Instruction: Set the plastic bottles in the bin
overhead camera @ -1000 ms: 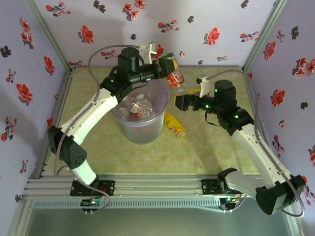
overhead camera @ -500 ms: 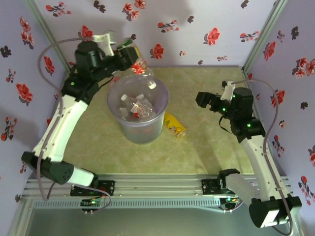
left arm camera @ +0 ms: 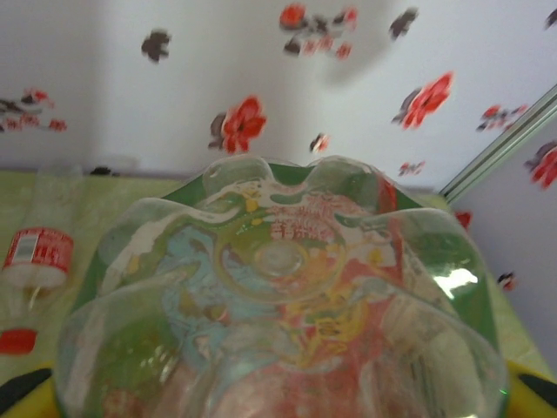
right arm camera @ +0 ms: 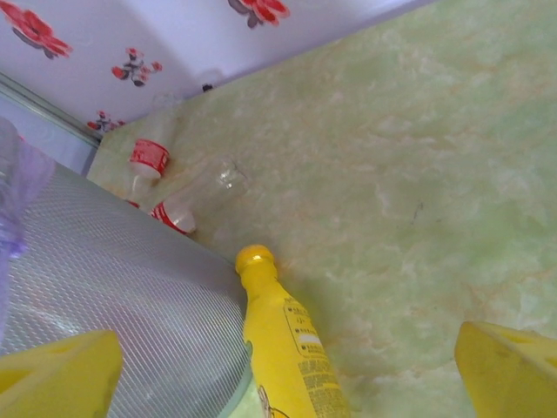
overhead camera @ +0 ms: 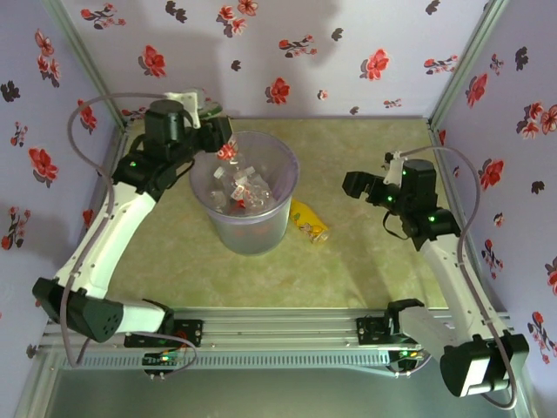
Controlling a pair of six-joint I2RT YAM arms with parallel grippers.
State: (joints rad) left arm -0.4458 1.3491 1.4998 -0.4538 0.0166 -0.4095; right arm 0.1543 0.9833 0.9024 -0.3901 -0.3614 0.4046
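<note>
- Top view: the left gripper (overhead camera: 216,144) grasps a clear bottle (overhead camera: 228,151) at the far-left rim of the bin (overhead camera: 261,239), where more bottles (overhead camera: 239,190) lie. The right gripper (overhead camera: 352,185) is spread wide, well right of the bin.
- Left wrist: the clear bottle's base faces the lens, its long axis running ahead past the fingertips. A red-labelled bottle (left arm camera: 33,257) lies left on the table (left arm camera: 104,196).
- Right wrist: between the spread fingers (right arm camera: 57,374) a yellow bottle (right arm camera: 291,348) lies against the bin's wall, cap pointing ahead.

We find the bin (overhead camera: 254,235) at mid-table, with several bottles (overhead camera: 241,188) inside it. A lone bottle (overhead camera: 308,221) lies on the table just beside its right side. Two more bottles (right arm camera: 146,158) lie behind the bin. The left gripper (overhead camera: 219,146) holds a further bottle (left arm camera: 278,261) over the far-left rim.
</note>
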